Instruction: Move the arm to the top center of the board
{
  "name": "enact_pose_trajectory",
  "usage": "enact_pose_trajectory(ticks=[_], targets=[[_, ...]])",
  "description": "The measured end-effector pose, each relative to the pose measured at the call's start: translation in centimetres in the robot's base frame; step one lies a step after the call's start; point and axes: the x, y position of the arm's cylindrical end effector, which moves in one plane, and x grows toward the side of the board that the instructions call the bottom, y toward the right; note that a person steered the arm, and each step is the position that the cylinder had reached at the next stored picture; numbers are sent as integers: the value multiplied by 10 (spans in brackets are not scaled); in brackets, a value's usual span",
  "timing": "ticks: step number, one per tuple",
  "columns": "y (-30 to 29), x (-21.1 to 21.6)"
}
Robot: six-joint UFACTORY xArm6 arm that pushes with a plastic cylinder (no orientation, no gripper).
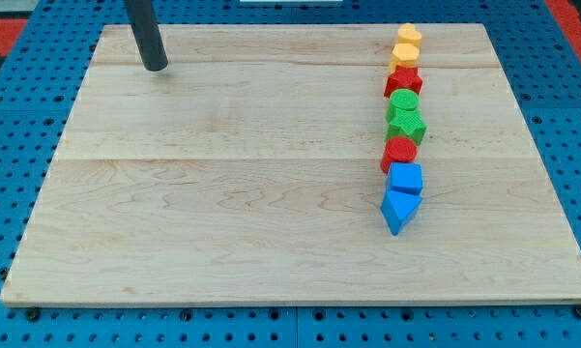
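Note:
My tip (156, 67) rests on the wooden board (222, 193) near its top left corner, far to the left of all the blocks. The blocks form a near-vertical line at the view's right. From top to bottom: a yellow block (409, 37), a second yellow block (404, 56), a red star-like block (403, 81), a green round block (403, 101), a green block (407, 125), a red block (399, 151), a blue cube-like block (405, 178) and a blue wedge (397, 210). Neighbouring blocks touch or nearly touch.
The board lies on a blue perforated table (10, 126). A red area (570, 14) shows at the view's top right corner.

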Motion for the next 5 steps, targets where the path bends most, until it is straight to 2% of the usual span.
enact_pose_trajectory(ticks=[5], targets=[[6, -1]])
